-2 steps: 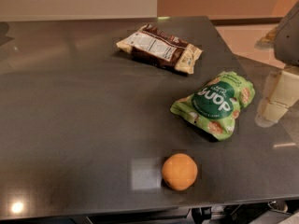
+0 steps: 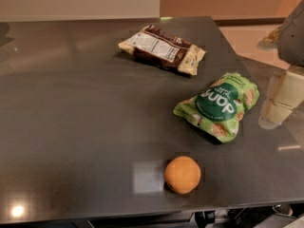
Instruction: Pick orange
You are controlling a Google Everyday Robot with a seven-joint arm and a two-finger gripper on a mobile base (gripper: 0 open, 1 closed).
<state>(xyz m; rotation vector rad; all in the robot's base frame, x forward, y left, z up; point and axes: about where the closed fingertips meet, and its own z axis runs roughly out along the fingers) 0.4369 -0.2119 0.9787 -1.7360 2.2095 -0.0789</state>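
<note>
Items on the dark table (image 2: 71,127): one orange (image 2: 182,175), one green snack bag (image 2: 218,106), one brown snack bag (image 2: 164,49). The orange rests near the front edge, apart from both bags. The gripper (image 2: 278,103) hangs at the right edge, beside the green bag, well apart from the orange. It is released.

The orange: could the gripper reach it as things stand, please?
Probably yes: the gripper hangs at the far right, and the orange sits alone, uncovered, apart from the green bag.
</note>
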